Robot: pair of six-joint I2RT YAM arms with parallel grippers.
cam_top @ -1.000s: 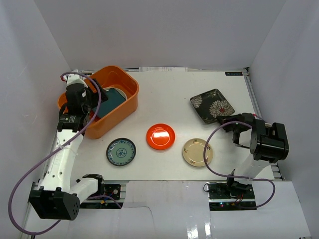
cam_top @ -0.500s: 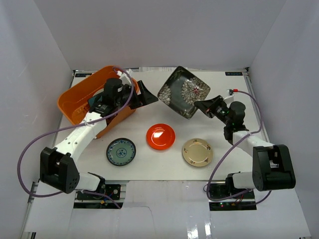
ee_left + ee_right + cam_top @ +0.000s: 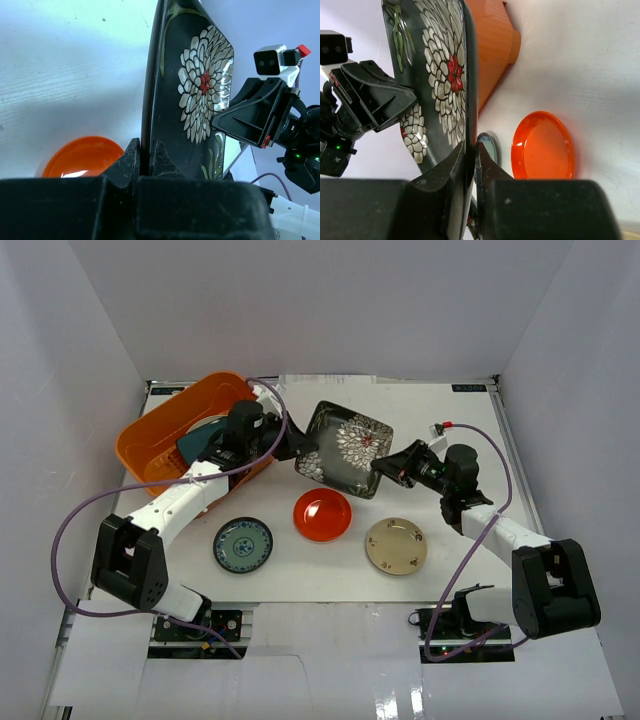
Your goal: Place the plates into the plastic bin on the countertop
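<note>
Above the white countertop [image 3: 450, 420], between the orange plastic bin [image 3: 150, 435] and the right arm, the black floral square plate [image 3: 342, 448] hangs in the air, tilted, pinched from 2 sides. The left gripper [image 3: 297, 448] is clamped on its left rim; in the left wrist view both fingers [image 3: 131, 159] sit tight on either side of the plate's edge. The right gripper [image 3: 385, 468] grips the opposite rim, its jaws closed on the edge just as narrowly in the right wrist view.

1 second ago this plate lay flat at the far right of the countertop, the right arm was folded back beside it, and the left gripper hung over the bin. Half a second ago only the right gripper carried the plate, higher up, while the left one reached toward it with jaws spread wide. Since then the plate has come lower and nearer the bin, and the left jaws have closed on it.

The teal square plate [image 3: 200, 443] lies inside the bin. The red plate [image 3: 322, 514], the beige-gold plate [image 3: 396, 545] and the green-blue patterned plate [image 3: 243, 545] rest in a row on the countertop, unmoved
</note>
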